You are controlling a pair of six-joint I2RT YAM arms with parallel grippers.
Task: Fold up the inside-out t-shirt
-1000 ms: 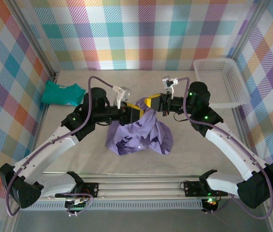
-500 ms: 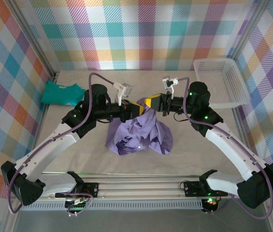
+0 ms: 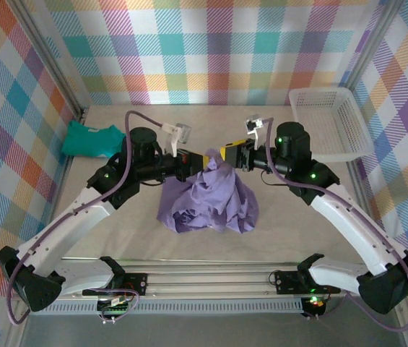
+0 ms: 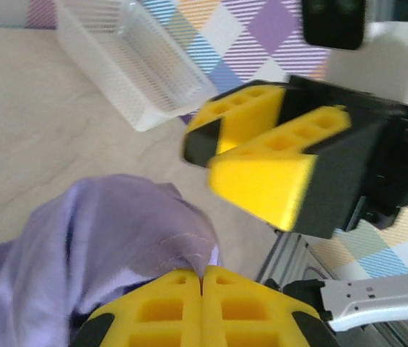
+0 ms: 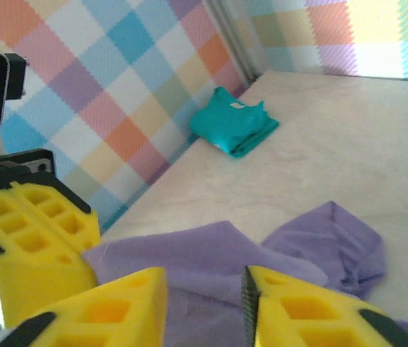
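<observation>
The inside-out t-shirt [image 3: 207,199] is a lavender heap in the middle of the table, its top edge lifted into a peak. My left gripper [image 3: 205,159] is shut on that peak; in the left wrist view its yellow fingertips [image 4: 202,273] pinch a stitched hem of the t-shirt [image 4: 102,231]. My right gripper [image 3: 222,153] faces it from the right, open, tips close to the same peak. In the right wrist view its jaws [image 5: 204,289] stand apart over the purple cloth [image 5: 211,249] without gripping it, and the left gripper [image 5: 92,249] is at the left.
A folded teal-green garment [image 3: 92,139] lies at the back left by the wall. A white plastic basket [image 3: 330,123] stands at the back right. Checked walls close in three sides. Bare tabletop surrounds the heap.
My left gripper has shut on the shirt's raised edge. My right gripper has opened, let go of the cloth and drawn back slightly to the right.
</observation>
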